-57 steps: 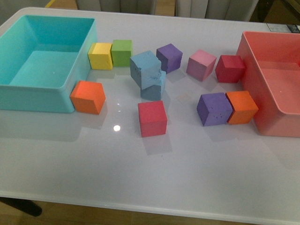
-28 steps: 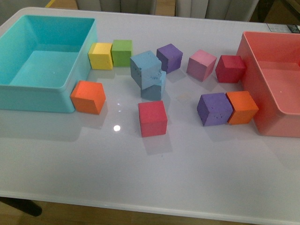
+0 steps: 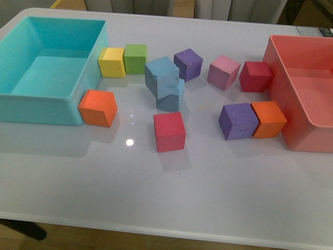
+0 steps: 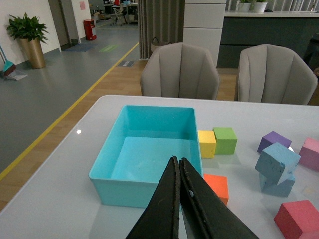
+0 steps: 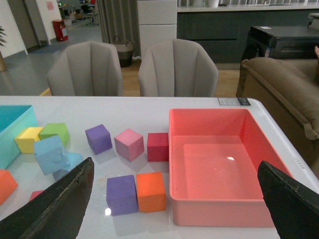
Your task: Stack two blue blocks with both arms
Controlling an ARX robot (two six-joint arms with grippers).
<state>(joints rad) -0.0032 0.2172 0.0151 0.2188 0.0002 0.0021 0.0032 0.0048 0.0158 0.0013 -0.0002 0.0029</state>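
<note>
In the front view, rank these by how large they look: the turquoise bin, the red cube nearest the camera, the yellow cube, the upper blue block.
1. turquoise bin, by far the largest.
2. red cube and upper blue block: too alike to rank, and the red one is nearer the camera.
3. yellow cube, smallest-looking, though farthest back.

Bright, even overhead light, all views sharp. Small glare spot on table [image 3: 129,141], another inside red bin [image 5: 230,159]. Soft short shadows and faint reflections under cubes. Right-wrist fingers [image 5: 65,204] slightly blurred up close.
</note>
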